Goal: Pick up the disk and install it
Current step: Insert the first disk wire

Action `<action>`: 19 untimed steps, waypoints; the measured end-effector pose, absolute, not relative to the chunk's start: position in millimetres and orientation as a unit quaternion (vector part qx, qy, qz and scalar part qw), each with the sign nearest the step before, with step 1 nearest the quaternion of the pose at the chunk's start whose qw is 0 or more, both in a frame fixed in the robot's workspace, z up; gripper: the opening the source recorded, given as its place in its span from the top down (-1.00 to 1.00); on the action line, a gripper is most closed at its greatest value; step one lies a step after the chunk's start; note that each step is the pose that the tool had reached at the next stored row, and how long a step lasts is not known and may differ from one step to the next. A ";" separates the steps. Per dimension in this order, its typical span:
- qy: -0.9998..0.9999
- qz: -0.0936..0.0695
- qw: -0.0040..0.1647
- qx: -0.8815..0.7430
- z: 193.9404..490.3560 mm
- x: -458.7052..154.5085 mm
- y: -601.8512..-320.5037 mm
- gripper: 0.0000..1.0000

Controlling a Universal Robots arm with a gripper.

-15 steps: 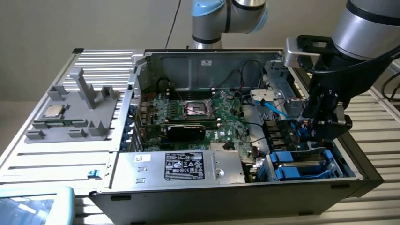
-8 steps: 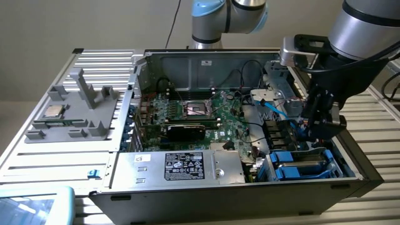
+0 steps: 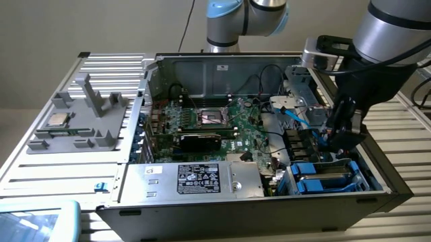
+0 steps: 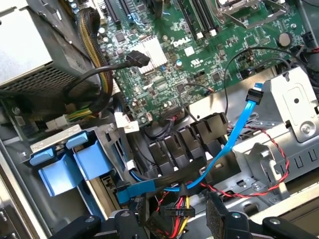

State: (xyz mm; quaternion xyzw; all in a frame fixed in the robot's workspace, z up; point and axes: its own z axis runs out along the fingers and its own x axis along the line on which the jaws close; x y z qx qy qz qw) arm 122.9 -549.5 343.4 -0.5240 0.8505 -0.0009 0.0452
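The gripper (image 3: 338,145) hangs inside the computer case (image 3: 195,70), its jaws spread wide with a black power connector between them, not yet gripped. The disk (image 3: 322,171) sits in the drive cage at the case's near corner, on the exterior view's right, just beside the gripper. I judge it stiff, rather heavy and sensitive to shocks; its blue carrier (image 4: 70,167) gives the safer hold, by the long sides. The exterior view gives the whole case; the wrist view shows the blue cable (image 4: 234,134) and the motherboard (image 4: 164,55) close up.
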 end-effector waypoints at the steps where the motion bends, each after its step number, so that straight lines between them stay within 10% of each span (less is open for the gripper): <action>1: 0.853 -0.001 0.045 -0.519 343.2 122.7 -549.6 -0.19; 9: 0.868 -0.002 0.045 -0.495 342.1 117.7 -549.7 -0.19; 19: 0.871 -0.003 0.046 -0.489 341.7 117.6 -545.8 0.29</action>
